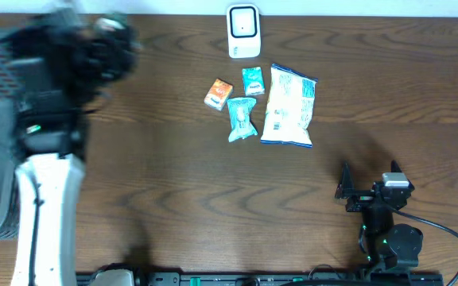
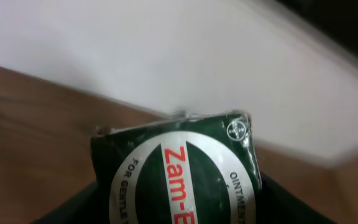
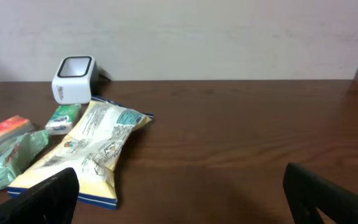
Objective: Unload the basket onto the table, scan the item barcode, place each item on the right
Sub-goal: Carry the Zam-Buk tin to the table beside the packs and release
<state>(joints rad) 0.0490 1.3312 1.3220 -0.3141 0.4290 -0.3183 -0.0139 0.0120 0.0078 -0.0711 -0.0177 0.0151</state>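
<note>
A dark green pack (image 2: 191,155) with a white ring and red "Zam-" lettering fills the left wrist view, and my left gripper (image 2: 179,214) is shut on it, its dark fingers on either side of it. In the overhead view that gripper (image 1: 111,32) is a blur at the far left of the table, left of the white barcode scanner (image 1: 243,32) at the back edge. My right gripper (image 1: 370,178) rests low at the front right, open and holding nothing. It (image 3: 179,186) faces the scanner (image 3: 74,78).
Right in front of the scanner lie an orange packet (image 1: 219,94), a small teal packet (image 1: 253,81), a larger teal packet (image 1: 242,119) and a white and yellow snack bag (image 1: 289,105). A pale wall runs behind the table's back edge.
</note>
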